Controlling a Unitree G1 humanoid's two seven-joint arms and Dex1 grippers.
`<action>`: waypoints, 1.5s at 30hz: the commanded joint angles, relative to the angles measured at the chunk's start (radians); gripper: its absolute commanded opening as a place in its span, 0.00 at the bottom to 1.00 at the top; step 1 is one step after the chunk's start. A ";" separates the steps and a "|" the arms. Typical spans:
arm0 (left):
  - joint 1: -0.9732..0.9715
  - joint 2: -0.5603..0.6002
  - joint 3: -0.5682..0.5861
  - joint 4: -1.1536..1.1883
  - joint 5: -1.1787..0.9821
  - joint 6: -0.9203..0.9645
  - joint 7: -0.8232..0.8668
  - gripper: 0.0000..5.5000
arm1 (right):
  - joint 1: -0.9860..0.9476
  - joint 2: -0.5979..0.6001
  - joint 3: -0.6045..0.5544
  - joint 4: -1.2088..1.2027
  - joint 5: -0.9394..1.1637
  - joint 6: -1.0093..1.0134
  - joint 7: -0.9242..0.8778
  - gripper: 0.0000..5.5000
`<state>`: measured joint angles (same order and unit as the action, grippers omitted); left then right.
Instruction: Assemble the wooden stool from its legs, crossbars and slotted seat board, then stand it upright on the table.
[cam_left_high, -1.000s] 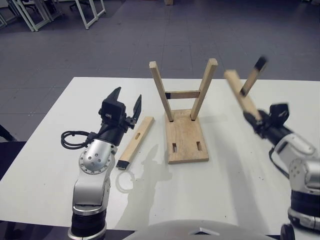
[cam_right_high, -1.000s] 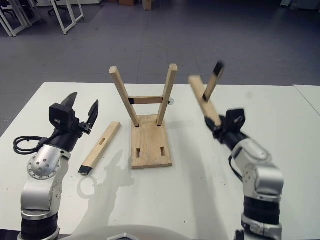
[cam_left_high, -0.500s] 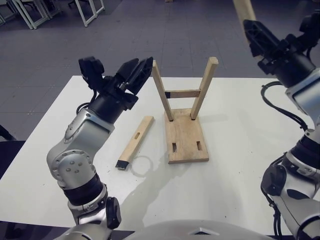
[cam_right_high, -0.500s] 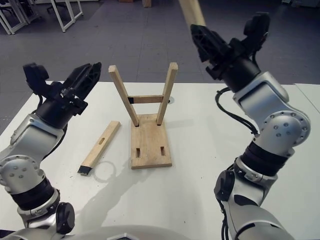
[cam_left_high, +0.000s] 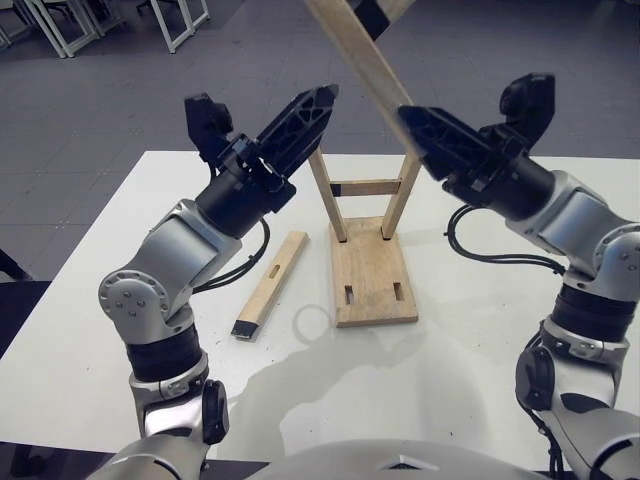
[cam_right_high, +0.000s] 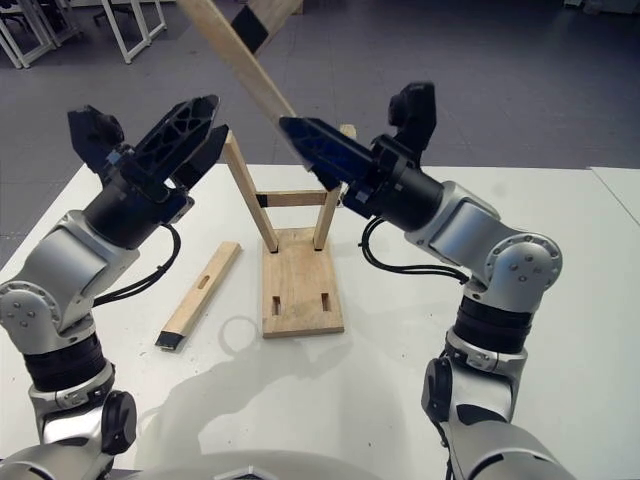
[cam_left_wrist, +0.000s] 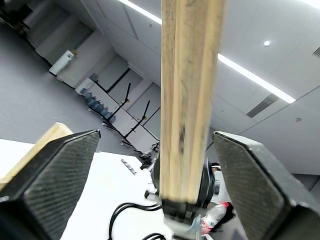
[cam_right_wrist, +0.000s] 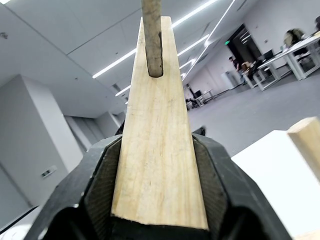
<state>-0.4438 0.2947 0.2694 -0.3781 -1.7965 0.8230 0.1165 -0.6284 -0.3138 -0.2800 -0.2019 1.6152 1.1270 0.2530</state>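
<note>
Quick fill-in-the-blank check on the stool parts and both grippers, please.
The right gripper is shut on a raised leg with a ___ plugged into it.
The left gripper is ___.
The seat board shows ___ empty slots.
A loose leg lies to the board's ___.
Missing: crossbar, open, two, left.

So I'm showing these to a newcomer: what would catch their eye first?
The wooden leg, a crossbar stuck in it, slants high above the table, clamped in the right gripper, with the left gripper open-fingered beside it. Below, the seat board lies on the table with two joined legs pointing up, and a loose leg lies to its left.
</note>
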 joint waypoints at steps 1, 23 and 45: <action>-0.033 0.030 -0.046 0.047 -0.063 0.001 -0.001 0.76 | 0.012 -0.018 0.052 -0.027 0.044 -0.001 0.020 0.37; -0.024 0.175 -0.070 0.088 -0.174 0.049 -0.167 1.00 | 0.028 -0.120 0.139 -0.026 0.043 -0.065 0.057 0.37; -0.238 0.280 -0.233 0.342 -0.151 0.319 -0.303 1.00 | 0.009 -0.199 0.217 -0.041 -0.137 0.012 0.314 0.37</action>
<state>-0.6508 0.5765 0.0499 -0.0352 -1.9568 1.1324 -0.1902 -0.6175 -0.4995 -0.0663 -0.2276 1.4930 1.1255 0.5550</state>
